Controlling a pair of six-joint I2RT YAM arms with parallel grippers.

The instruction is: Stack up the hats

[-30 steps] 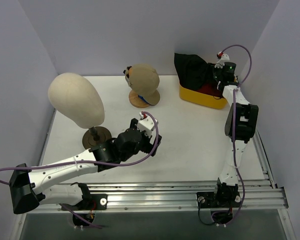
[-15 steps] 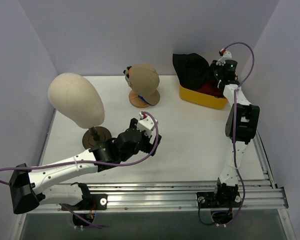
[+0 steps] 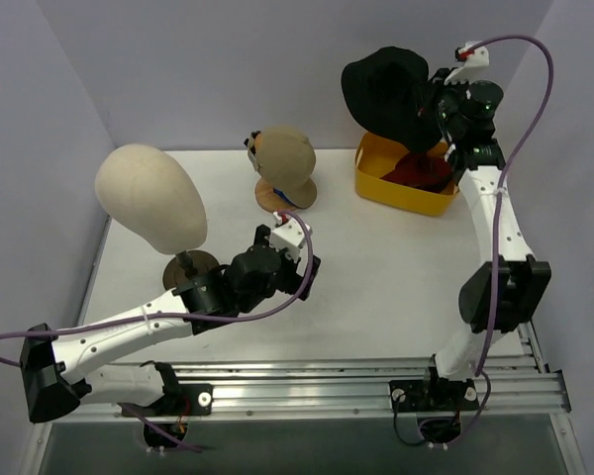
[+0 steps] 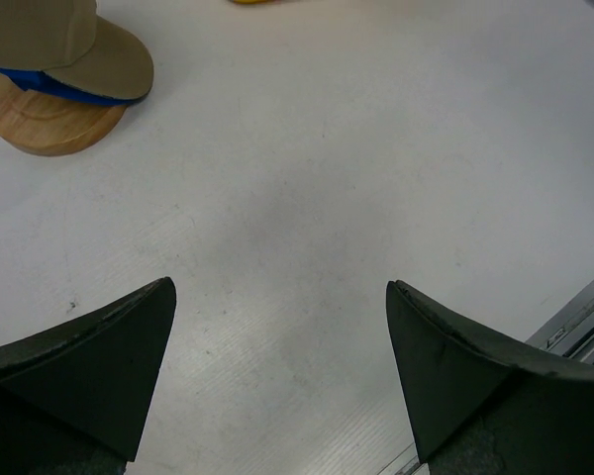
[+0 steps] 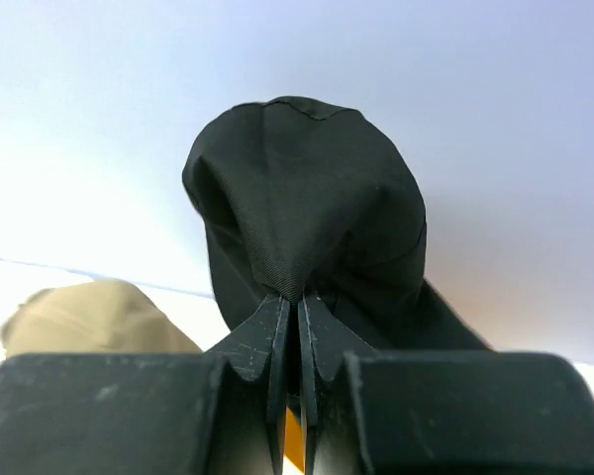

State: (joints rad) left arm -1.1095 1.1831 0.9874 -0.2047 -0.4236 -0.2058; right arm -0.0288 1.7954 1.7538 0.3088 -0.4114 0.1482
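Over at the far right now: gripping the black bucket hat point(image 3: 384, 87) in the right hand point(image 3: 428, 104), high off the desk point(image 3: 376, 287). Clamped right down on it, and from the right wrist, seeing the two fingers point(image 5: 262, 341) pressed nearly together on a gathered fold of black fabric. Balloons out beyond that pinch, crown rounded and pointing away toward the far wall. From the top view, hangs about over the far-left end of the yellow bin point(image 3: 391, 190); hard to say more exactly than that.

Down inside that bin, toward its right side: the dark red bucket hat point(image 3: 421, 170), crumpled low against the wall.

Sliding left along the far part of the desk: the tan cap point(image 3: 285, 150), seated on the wooden stand point(image 4: 40, 124). Tucked under its brim, just a sliver of the bright blue cap point(image 4: 69, 89), lying on the stand's round base.

Further left and nearer: the cream mannequin head point(image 3: 148, 196), upright on a dark round foot.

And mid-desk, moving the left hand point(image 3: 302, 269) well above the surface, just on the near side of the stand. Spread wide, with white desk showing between its black fingertips point(image 4: 109, 341). Touching none of the hats.
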